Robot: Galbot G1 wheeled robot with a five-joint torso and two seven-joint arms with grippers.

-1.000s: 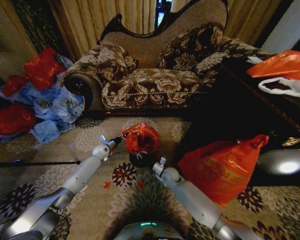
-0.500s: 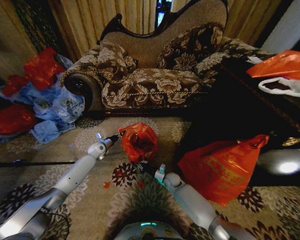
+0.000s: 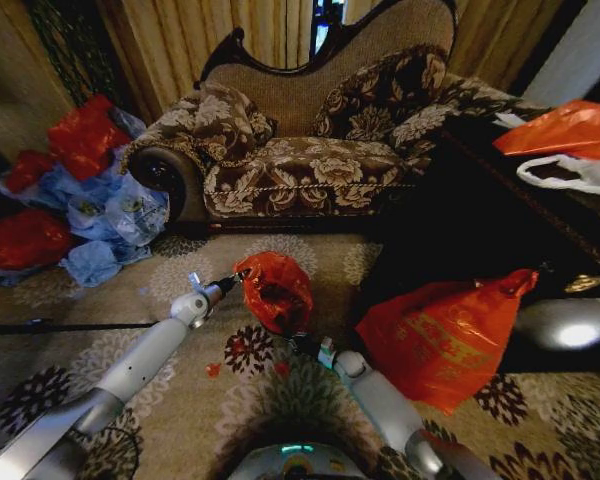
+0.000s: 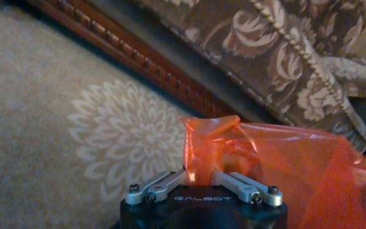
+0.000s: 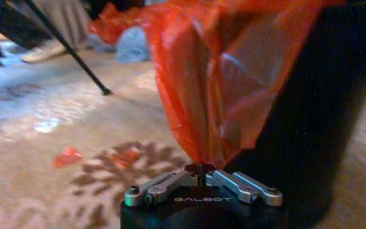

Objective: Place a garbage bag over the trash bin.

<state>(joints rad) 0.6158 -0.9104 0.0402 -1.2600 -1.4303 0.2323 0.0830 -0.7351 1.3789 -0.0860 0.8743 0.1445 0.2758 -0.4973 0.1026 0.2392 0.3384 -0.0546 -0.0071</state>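
— What is seen from the head view?
— The garbage bag (image 3: 274, 290) is held above the patterned carpet (image 3: 180, 280), in front of the floral sofa (image 3: 300, 150). Its upper left edge is pinched by the left gripper (image 3: 237, 277); its lower end is gripped by the right gripper (image 3: 292, 342). A larger orange-red printed bag (image 3: 440, 335) is seen to the right, and red and blue bags (image 3: 75, 200) are piled at the left. Whether the trash bin lies under the bag cannot be told.

— And from the left wrist view?
— The left gripper (image 4: 199, 177) is seen clamped together on a folded edge of the garbage bag (image 4: 278, 162), with the sofa's wooden base (image 4: 145, 62) beyond the carpet.

— And the right wrist view?
— The right gripper (image 5: 200, 172) is closed on the bag's narrowed end (image 5: 221, 81), which is stretched away from it. A dark rounded wall, taken to be the trash bin (image 5: 323, 124), is seen just beside the bag. Small red scraps (image 5: 67, 155) are scattered on the carpet.
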